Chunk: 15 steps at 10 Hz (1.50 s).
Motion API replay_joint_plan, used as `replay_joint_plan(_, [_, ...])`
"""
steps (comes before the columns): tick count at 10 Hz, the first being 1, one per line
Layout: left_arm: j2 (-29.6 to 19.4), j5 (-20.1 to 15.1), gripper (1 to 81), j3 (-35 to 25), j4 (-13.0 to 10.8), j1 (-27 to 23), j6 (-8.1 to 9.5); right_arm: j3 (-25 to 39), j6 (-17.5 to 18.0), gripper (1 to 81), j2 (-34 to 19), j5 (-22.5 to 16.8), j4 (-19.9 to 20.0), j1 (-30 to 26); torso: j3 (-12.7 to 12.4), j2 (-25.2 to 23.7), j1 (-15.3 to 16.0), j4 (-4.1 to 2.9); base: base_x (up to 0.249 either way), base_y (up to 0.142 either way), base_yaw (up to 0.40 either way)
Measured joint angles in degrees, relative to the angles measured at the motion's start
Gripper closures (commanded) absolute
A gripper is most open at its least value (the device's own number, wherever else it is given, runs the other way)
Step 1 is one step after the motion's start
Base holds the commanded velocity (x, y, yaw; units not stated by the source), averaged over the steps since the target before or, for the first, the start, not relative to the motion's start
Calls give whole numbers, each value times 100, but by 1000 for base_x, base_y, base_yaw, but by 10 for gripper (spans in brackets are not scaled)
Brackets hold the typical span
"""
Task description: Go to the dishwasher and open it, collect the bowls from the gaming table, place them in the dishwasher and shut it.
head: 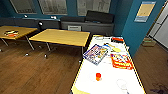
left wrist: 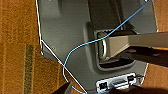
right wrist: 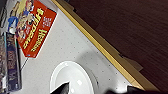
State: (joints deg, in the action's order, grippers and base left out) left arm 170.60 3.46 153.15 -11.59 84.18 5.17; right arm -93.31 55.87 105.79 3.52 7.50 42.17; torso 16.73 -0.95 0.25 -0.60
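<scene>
I am hovering my right end effector point(right wrist: 85, 90), whose state I cannot tell, just above a white bowl point(right wrist: 71, 78) sitting on the white desk point(right wrist: 75, 45) beside a red game box point(right wrist: 33, 31); it is looking light, rigid, slippery and breakable, best pinched at the rim.

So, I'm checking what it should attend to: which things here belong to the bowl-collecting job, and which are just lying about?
Job:
white bowl
possibly the dish holding something orange

Lying about:
red game box
blue game box
wooden tables
</scene>
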Motion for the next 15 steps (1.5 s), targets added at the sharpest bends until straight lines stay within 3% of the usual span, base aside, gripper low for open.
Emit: replay_joint_plan(15, [2,-29,10,0,0,0,0,-1002,162,10,1089,-44,62,22,2,2,0,0,0,0,0])
